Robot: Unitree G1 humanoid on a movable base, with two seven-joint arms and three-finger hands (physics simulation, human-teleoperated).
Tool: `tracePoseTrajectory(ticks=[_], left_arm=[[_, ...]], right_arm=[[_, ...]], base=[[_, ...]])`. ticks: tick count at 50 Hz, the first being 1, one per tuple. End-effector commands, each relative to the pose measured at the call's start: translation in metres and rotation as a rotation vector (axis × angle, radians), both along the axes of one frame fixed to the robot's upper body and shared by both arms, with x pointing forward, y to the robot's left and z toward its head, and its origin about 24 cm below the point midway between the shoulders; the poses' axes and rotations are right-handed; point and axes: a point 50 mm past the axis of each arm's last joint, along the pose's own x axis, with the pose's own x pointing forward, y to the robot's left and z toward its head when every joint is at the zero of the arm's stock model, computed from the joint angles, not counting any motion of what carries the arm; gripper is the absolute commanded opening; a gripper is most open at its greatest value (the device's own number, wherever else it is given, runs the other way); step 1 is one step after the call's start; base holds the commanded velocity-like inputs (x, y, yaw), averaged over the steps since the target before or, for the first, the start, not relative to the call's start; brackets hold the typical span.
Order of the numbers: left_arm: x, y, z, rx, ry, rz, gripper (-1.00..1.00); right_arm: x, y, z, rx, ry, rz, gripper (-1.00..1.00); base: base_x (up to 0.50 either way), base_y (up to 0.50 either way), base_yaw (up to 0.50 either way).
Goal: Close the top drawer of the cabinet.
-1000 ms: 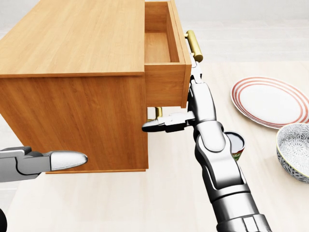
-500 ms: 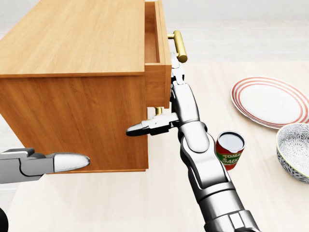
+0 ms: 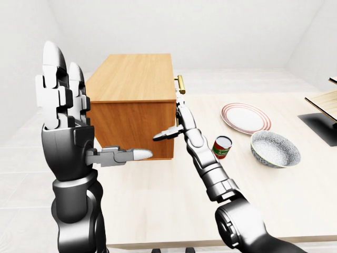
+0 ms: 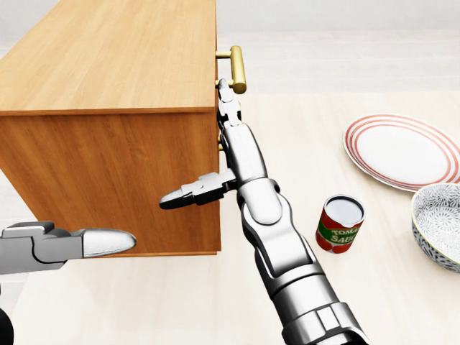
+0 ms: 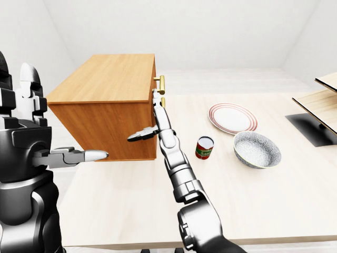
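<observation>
The top drawer (image 4: 218, 72) looks pushed flush into the cabinet (image 4: 108, 108); right hand (image 4: 228, 118) fingers (image 4: 224, 92) extended, released, beside its handle (image 4: 236, 69).

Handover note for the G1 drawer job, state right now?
Right hand: fingers open, flat against the top drawer front just below the brass handle.
Left hand: open, raised at the left, holding nothing.
Cabinet: top drawer looks flush, no gap visible in the head view.
Done: drawer appears pushed in.
Left: confirm it is fully seated, withdraw the right arm clear of the tomato sauce can.
</observation>
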Motion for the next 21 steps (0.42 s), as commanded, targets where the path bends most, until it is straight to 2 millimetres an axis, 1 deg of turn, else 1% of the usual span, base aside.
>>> tracePoseTrajectory(ticks=[1,4,15,21], left_arm=[[0.000,0.001,0.000,-0.006,0.000,-0.001,1.00],[-0.001,0.000,0.001,-0.004,-0.008,-0.003,1.00],[-0.001,0.001,0.001,-0.006,-0.007,-0.004,1.00],[-0.001,0.001,0.001,-0.006,-0.008,-0.005,1.00]], right_arm=[[0.007,0.029,-0.027,-0.088,0.203,0.123,1.00],[0.006,0.032,-0.026,-0.091,0.199,0.134,1.00],[-0.001,0.048,-0.038,-0.133,0.253,0.193,1.00],[-0.003,0.050,-0.040,-0.137,0.263,0.203,1.00]], base=[[0.00,0.00,0.01],[0.01,0.00,0.01],[0.01,0.00,0.01],[0.01,0.00,0.01]])
